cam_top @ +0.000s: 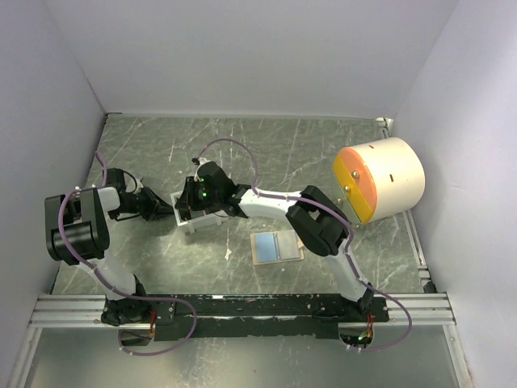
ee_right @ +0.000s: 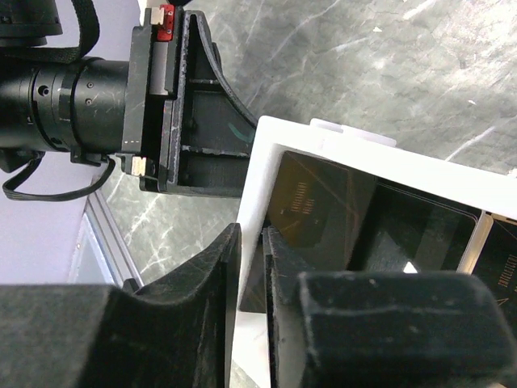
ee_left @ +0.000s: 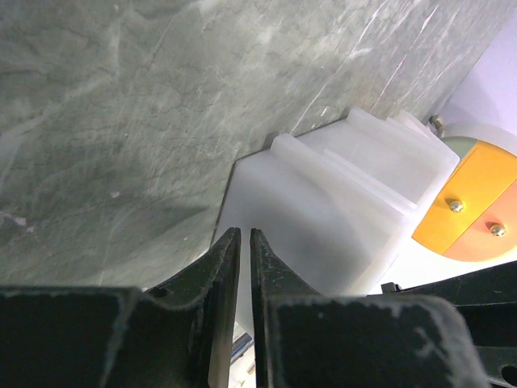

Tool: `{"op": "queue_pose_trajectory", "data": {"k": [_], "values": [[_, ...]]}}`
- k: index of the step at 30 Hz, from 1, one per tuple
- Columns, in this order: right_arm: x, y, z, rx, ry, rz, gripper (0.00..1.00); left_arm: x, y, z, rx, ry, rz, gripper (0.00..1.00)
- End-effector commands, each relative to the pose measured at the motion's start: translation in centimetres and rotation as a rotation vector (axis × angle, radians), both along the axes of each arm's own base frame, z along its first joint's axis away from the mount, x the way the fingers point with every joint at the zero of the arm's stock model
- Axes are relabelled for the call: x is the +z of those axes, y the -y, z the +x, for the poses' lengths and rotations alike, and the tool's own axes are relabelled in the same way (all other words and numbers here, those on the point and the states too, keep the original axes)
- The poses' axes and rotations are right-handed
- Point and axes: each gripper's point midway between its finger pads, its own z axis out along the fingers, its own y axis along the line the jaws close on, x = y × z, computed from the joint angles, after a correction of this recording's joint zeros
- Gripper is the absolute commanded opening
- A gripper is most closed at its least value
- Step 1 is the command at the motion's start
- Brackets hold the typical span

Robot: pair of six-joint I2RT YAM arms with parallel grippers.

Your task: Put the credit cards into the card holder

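Left end effector: narrowed to a slit.
Right end effector: narrow; grip cannot be told.
Flat black cards: laid in white rectangular plastic tray.

My left arm folds at the elbow, left gripper pointing right, jaws closed to a thin slit. My right arm stretches leftward, right gripper angled down, jaws likewise nearly together.

Glossy cards, plastic tray
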Motion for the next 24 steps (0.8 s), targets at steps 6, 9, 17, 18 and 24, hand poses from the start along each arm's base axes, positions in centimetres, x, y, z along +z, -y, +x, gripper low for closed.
{"op": "queue_pose_trajectory", "data": {"k": [6, 9, 17, 18, 24], "values": [[0.4, -0.8, -1.2, 0.058, -0.028, 0.048, 0.25, 0.3, 0.3, 0.3, -0.021, 0.016, -0.008, 0.22], [0.4, -0.9, -1.2, 0.063, -0.026, 0.045, 0.26, 0.3, 0.3, 0.3, -0.024, 0.016, -0.007, 0.22], [0.6, 2.1, 1.3, -0.038, 0.089, -0.133, 0.44, 0.6, 0.2, 0.5, -0.029, 0.021, -0.002, 0.22], [0.4, 2.5, 1.6, -0.051, 0.097, -0.155, 0.46, 0.6, 0.3, 0.5, -0.029, 0.022, -0.003, 0.21], [-1.5, 3.0, 1.8, -0.047, 0.101, -0.227, 0.51, 0.6, 0.3, 0.5, -0.029, 0.024, -0.007, 0.22]]}}
